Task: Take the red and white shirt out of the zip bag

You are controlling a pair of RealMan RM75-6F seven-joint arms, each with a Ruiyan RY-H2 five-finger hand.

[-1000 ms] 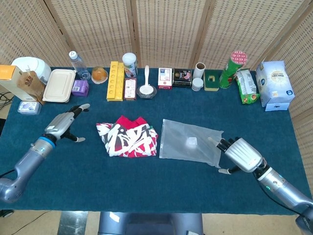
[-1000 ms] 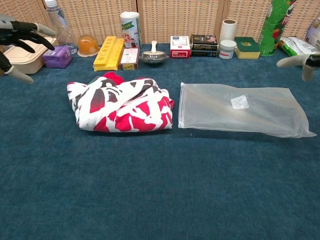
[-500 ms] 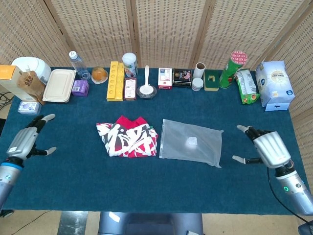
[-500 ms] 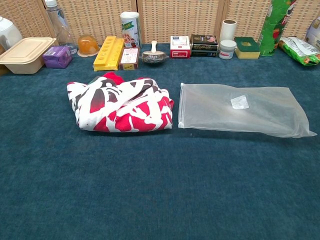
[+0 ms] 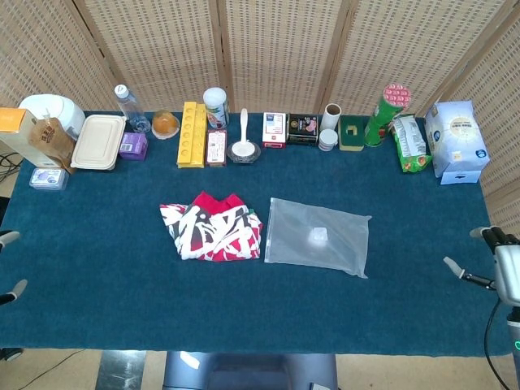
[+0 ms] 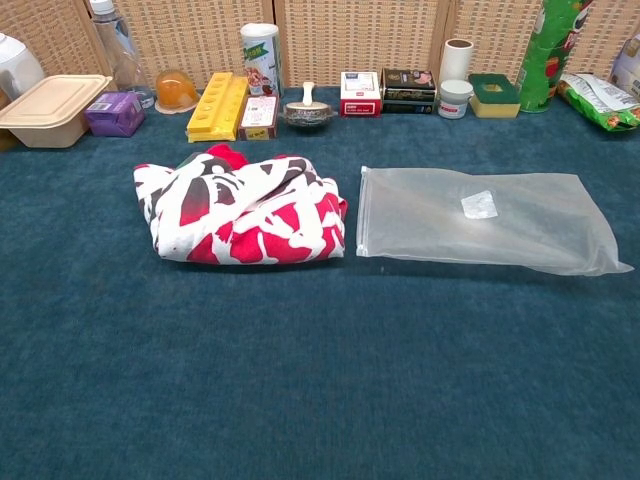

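The red and white shirt (image 5: 213, 227) (image 6: 244, 208) lies crumpled on the blue table, just left of the zip bag. The clear zip bag (image 5: 318, 236) (image 6: 480, 218) lies flat and holds only a small white packet (image 6: 479, 205). My right hand (image 5: 502, 265) shows at the far right edge of the head view, fingers spread, holding nothing. Only fingertips of my left hand (image 5: 8, 264) show at the far left edge, apart and empty. Neither hand appears in the chest view.
Along the back edge stand a water bottle (image 5: 128, 106), a beige lunch box (image 5: 98, 141), a yellow tray (image 5: 192, 133), a steel-wool scrubber with a white handle, small boxes (image 5: 289, 129), a green can (image 5: 385, 112) and a white bag (image 5: 457, 141).
Both hands have drawn back outward to the table's side edges and left the chest view. The shirt and the bag have not moved.
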